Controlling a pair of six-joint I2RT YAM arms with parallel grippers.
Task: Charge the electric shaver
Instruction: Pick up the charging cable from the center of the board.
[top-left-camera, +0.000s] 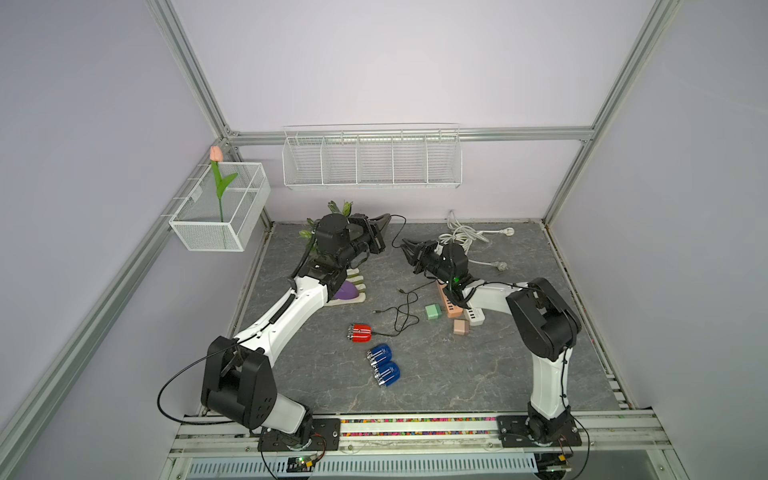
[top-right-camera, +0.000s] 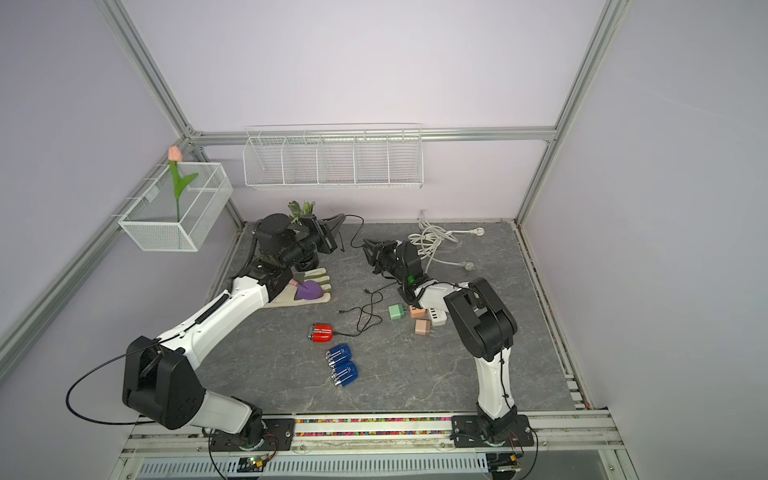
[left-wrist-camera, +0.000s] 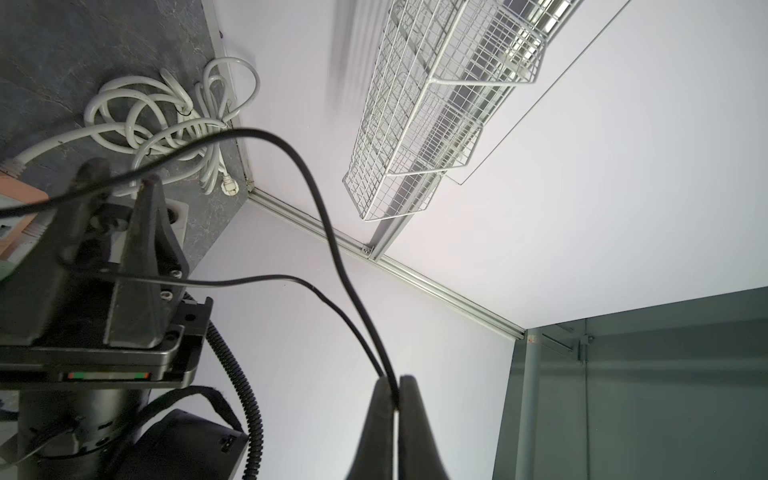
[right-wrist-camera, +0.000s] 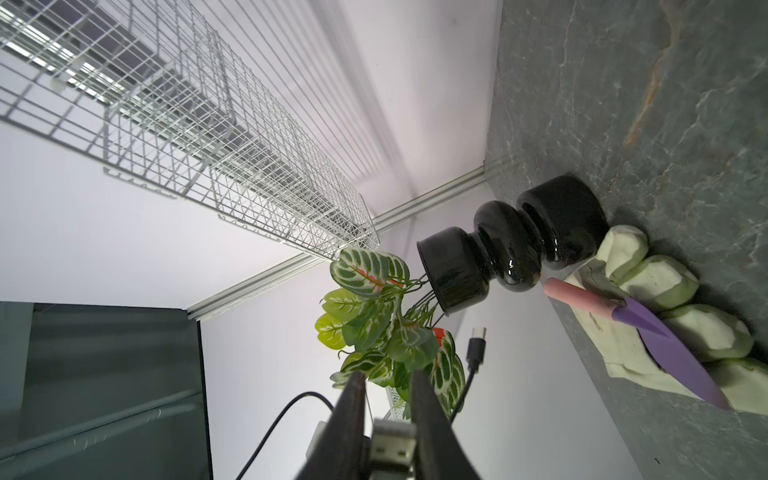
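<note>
Shaver (top-left-camera: 359, 332), red, lies mid-table, well apart from both grippers. Black cable (left-wrist-camera: 245, 131) is pinched by the left gripper (left-wrist-camera: 397, 380); the USB plug (right-wrist-camera: 392, 446) is clamped by the right gripper (right-wrist-camera: 386, 376). If slack snags the plant (right-wrist-camera: 365, 270), the plug may be twisted loose.

The left gripper (left-wrist-camera: 397, 380) is pinching a thin black cable (left-wrist-camera: 245, 131), which is arching over to the right gripper (left-wrist-camera: 122, 176) beside a coiled white cord (left-wrist-camera: 212, 166).

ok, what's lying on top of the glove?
A purple knife with a pink handle lies on the glove, across its palm. In both top views the left arm covers the cuff end, so anything there can't be seen.
</note>
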